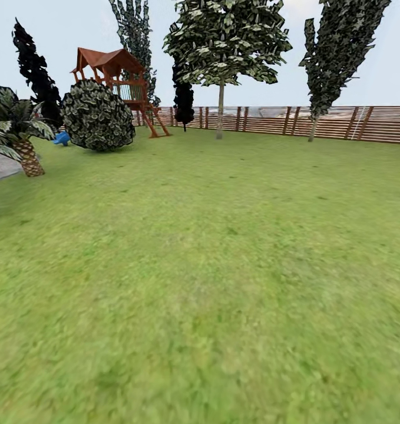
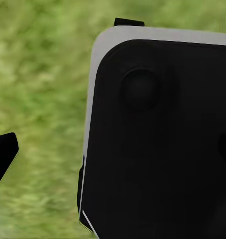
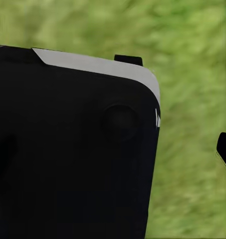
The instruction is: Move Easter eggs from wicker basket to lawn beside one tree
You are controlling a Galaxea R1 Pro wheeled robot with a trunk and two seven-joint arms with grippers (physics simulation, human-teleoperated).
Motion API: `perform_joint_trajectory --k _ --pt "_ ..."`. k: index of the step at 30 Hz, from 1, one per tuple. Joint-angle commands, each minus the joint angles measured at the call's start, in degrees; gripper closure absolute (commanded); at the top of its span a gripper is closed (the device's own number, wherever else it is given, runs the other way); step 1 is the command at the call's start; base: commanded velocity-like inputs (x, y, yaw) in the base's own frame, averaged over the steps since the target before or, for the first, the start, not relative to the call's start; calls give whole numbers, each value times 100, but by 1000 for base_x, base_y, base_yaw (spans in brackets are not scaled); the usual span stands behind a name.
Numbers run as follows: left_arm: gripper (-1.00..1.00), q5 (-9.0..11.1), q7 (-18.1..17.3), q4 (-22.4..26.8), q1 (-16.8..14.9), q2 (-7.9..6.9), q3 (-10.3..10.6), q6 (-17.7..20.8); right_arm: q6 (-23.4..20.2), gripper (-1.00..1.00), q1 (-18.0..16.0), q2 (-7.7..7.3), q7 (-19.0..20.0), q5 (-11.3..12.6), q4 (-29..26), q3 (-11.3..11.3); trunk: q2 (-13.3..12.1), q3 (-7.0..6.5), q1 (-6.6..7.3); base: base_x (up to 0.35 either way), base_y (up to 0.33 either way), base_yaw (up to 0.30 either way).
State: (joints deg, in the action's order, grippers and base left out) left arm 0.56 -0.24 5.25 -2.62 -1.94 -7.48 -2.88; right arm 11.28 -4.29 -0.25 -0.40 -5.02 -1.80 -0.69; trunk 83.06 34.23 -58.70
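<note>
The lawn (image 1: 211,265) stretches wide and flat ahead of me in the head view. A tree (image 1: 220,118) with a slim pale trunk and blossom-flecked foliage stands far ahead by the fence, and a second such tree (image 1: 313,126) stands to its right. The Easter eggs and the wicker basket are out of view. In the left wrist view my left gripper (image 2: 113,154) is open over grass, one black fingertip (image 2: 3,155) at the frame's edge. My right gripper (image 3: 113,152) is open too, with a fingertip (image 3: 225,149) at the edge. Nothing sits between either pair of fingers.
A brown slat fence (image 1: 341,123) closes the far side of the garden. At the far left are a red-brown playset (image 1: 120,76), a round dark bush (image 1: 98,116), a palm (image 1: 26,153) and all-black trees (image 1: 184,100). A black body panel (image 2: 162,149) blocks much of both wrist views.
</note>
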Motion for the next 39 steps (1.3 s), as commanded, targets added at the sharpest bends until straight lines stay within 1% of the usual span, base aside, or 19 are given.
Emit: perform_joint_trajectory --k 1,39 --pt "-100 6 -3 -6 -3 1 -27 -19 15 -100 -3 -1 -4 -52 4 -1 2 5 -3 324 0 0" --pt "-100 6 -3 -6 -2 1 -25 -19 15 -100 -2 -1 -4 -52 5 -1 2 5 -3 324 0 0"
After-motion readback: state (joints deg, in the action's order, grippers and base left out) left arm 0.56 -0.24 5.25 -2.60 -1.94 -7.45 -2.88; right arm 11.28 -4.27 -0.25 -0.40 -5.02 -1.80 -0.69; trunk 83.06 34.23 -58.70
